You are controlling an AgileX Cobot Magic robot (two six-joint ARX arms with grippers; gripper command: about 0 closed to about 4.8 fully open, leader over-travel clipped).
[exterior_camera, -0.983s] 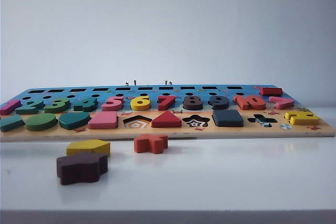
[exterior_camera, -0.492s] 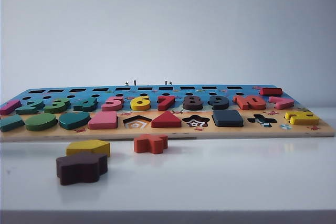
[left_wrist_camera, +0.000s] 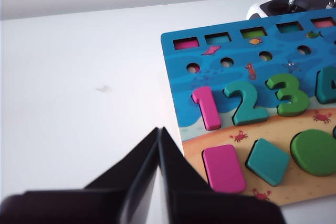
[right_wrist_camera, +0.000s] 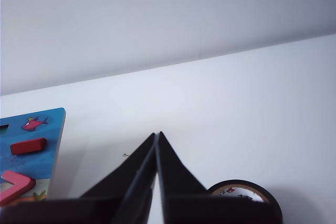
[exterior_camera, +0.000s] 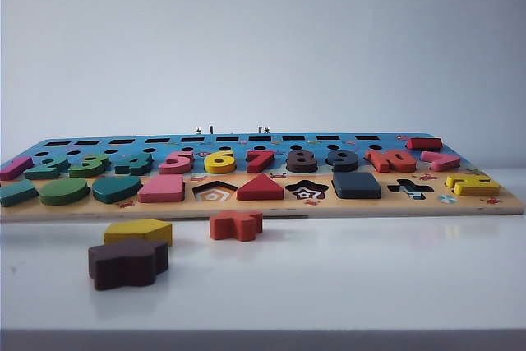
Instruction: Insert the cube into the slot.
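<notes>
The flat dark navy wooden cube (exterior_camera: 356,184) sits in its slot on the puzzle board (exterior_camera: 263,205); light, rigid, best pinched by its edges. Left claw (left_wrist_camera: 158,129) and right claw (right_wrist_camera: 157,135) are closed, empty, above the white counter (exterior_camera: 345,277).

The exterior camera sits low, near worktop (exterior_camera: 345,285) level, close to the front edge, facing the puzzle board (exterior_camera: 263,207) along its long side. The left wrist camera looks down and forward past the left end effector (left_wrist_camera: 158,129) at one end of the board (left_wrist_camera: 176,77), showing the numbers 1 to 3. The right wrist camera looks past the right end effector (right_wrist_camera: 157,135) at the opposite end corner (right_wrist_camera: 55,129). The board appears in all three views.
</notes>
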